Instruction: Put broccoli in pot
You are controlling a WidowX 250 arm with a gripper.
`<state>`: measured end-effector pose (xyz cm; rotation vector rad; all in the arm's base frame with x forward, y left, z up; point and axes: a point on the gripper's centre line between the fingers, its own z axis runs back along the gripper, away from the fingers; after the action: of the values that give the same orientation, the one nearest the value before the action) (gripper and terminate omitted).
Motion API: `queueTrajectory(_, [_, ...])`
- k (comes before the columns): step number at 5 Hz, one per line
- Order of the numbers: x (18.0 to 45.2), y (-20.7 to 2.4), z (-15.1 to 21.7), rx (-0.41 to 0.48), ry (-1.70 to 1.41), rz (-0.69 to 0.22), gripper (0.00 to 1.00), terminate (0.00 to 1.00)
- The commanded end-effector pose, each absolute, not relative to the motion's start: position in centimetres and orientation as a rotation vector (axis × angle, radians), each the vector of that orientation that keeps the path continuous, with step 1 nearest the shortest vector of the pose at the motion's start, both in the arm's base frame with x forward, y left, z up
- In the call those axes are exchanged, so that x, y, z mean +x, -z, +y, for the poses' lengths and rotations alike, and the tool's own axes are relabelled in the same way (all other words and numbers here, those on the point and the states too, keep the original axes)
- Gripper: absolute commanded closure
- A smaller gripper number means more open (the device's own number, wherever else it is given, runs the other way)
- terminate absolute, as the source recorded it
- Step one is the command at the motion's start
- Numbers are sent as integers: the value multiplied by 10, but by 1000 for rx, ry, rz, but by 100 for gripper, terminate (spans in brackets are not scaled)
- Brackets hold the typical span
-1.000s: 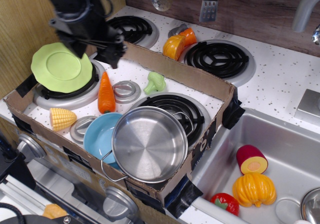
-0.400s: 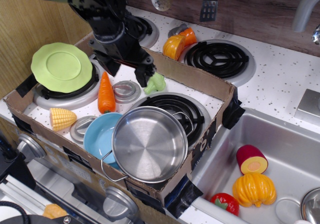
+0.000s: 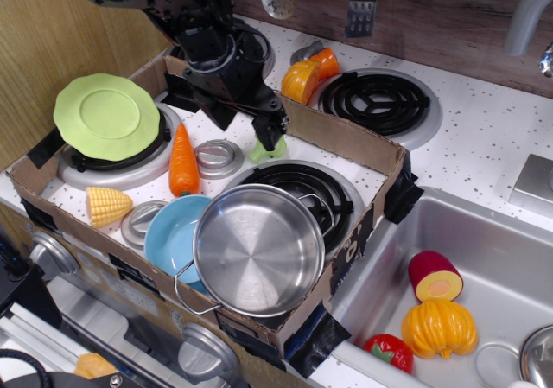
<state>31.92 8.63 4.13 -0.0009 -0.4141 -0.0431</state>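
The light green broccoli [image 3: 263,154] lies on the white stovetop inside the cardboard box, mostly hidden by my black gripper [image 3: 244,126]. Only its lower edge shows under the right fingertip [image 3: 271,135]. The gripper is low over the broccoli with its jaws spread apart and nothing held. The shiny steel pot [image 3: 257,248] stands empty at the front of the box, partly over the front burner, to the front right of the gripper.
An orange carrot [image 3: 182,162], a corn piece [image 3: 107,205], a light blue bowl [image 3: 173,232] and a lime-green plate [image 3: 105,116] are inside the cardboard box [image 3: 346,142]. Orange toy vegetables [image 3: 307,73] sit behind it. The sink [image 3: 484,258] at right holds more toy food.
The gripper has moved right and down from above the green plate to right over the broccoli, now covering most of it. The broccoli and pot have not moved.
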Motion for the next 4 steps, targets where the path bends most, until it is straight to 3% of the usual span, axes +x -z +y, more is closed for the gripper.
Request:
queueTrajectory(1, [332, -40, 87, -158, 116, -435, 0, 0])
queueTrajectory(2, [327, -25, 85, -195, 94, -429, 0, 0])
queueTrajectory(4, [325, -17, 82, -167, 109, -440, 0, 0])
